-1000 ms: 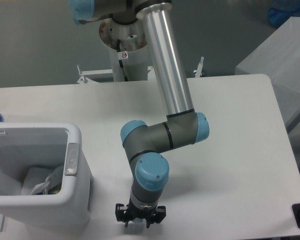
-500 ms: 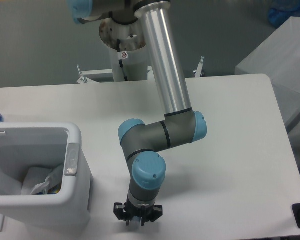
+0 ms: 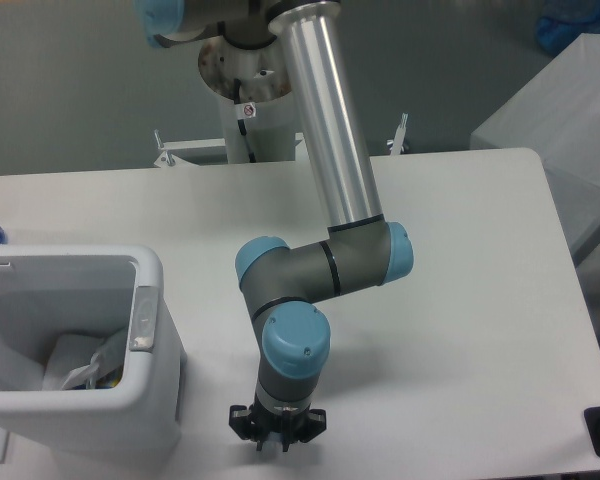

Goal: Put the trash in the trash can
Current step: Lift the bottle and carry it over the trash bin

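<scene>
- One crumpled clear wrapper (image 3: 85, 368) lies inside the single white trash can (image 3: 150, 285) at the tabletop's (image 3: 460, 300) left; its heap shows no clear long axis.
- The pincer (image 3: 277, 440) points straight down near the front edge, right of the can; its jaws are partly open.

A robotics lab, by the look of it: an industrial robot arm (image 3: 330, 150) bolted on a pedestal (image 3: 248, 100) behind a plain white desk (image 3: 460, 300); grey floor (image 3: 70, 90); no household furnishings.
</scene>
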Motion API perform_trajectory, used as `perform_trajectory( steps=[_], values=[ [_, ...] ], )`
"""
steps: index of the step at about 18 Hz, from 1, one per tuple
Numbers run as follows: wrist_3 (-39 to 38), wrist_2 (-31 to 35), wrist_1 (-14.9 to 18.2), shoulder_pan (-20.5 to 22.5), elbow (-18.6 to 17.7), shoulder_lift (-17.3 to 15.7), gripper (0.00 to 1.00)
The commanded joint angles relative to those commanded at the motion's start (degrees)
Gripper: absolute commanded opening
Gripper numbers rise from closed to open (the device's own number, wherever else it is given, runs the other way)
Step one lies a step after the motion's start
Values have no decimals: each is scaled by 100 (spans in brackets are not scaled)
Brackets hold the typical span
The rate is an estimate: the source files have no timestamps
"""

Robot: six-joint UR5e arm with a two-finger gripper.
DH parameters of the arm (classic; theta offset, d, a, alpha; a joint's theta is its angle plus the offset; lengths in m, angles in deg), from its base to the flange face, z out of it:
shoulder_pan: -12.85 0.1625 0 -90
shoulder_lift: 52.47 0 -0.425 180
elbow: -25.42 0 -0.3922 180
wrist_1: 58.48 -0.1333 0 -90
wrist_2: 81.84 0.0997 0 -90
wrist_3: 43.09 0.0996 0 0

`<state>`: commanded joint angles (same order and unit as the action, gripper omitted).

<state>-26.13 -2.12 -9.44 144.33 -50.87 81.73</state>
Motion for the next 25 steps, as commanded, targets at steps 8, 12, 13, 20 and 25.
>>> perform_trajectory(
  steps=[8, 12, 13, 20, 25],
  values=[
    [-18, -44, 0, 280, 0, -737, 37],
    [-192, -253, -44, 754, 87, -1396, 37],
    [-333, -499, -122, 895, 123, -1502, 37],
    [-835, -1291, -1063, 1222, 518, -1924, 37],
    [-870, -1555, -1081, 906, 668, -2337, 37]
  ],
)
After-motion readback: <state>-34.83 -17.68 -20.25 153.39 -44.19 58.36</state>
